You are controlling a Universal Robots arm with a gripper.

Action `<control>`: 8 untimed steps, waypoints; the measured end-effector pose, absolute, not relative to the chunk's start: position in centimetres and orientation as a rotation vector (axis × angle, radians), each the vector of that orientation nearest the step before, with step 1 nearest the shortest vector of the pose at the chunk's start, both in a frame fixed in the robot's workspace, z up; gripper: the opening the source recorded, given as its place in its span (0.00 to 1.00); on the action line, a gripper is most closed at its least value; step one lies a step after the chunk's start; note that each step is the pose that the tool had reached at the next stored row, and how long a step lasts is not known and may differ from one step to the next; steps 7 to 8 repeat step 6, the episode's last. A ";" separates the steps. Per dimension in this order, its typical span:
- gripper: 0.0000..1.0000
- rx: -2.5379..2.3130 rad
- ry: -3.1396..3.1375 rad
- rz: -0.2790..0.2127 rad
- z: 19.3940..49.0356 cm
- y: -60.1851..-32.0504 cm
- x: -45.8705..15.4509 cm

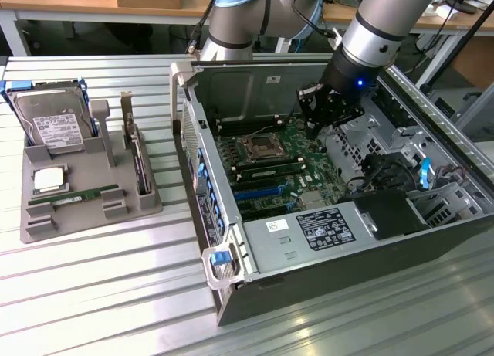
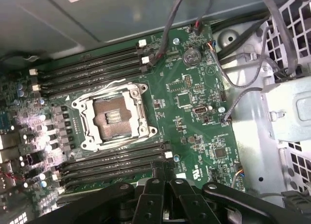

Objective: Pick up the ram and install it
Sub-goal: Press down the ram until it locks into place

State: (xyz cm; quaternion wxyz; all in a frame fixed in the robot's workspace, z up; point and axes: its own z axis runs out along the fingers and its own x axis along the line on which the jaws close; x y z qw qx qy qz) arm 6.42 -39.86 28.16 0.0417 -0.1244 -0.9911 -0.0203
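The ram (image 1: 85, 194), a long thin green stick, lies flat in a groove of the grey holder (image 1: 38, 225) at the exterior view's left. My gripper (image 1: 315, 128) is far from it, down inside the open computer case (image 1: 231, 294) above the green motherboard (image 2: 194, 112). Its black fingers (image 2: 155, 190) are shut together with nothing visible between them. The tips (image 2: 163, 174) hover over the dark memory slots (image 2: 112, 163) beside the CPU socket (image 2: 114, 114); whether they touch a slot I cannot tell.
The holder also carries a silver hard drive (image 1: 54, 124), an upright expansion card (image 1: 139, 159) and a small square chip (image 1: 48, 178). In the case are a second bank of memory slots (image 2: 87, 71), loose cables (image 2: 243, 78), the power supply (image 1: 309, 232) and a drive cage (image 1: 401, 178).
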 end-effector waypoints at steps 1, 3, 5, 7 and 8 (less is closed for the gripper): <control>0.11 -0.383 -3.034 -0.062 28.2 -39.9 6.4; 0.11 -0.383 -3.034 -0.062 28.2 -39.9 6.4; 0.11 -0.383 -3.034 -0.062 28.2 -39.9 6.4; 0.11 -0.383 -3.034 -0.062 28.2 -39.9 6.4; 0.11 -0.383 -3.034 -0.062 28.2 -39.9 6.4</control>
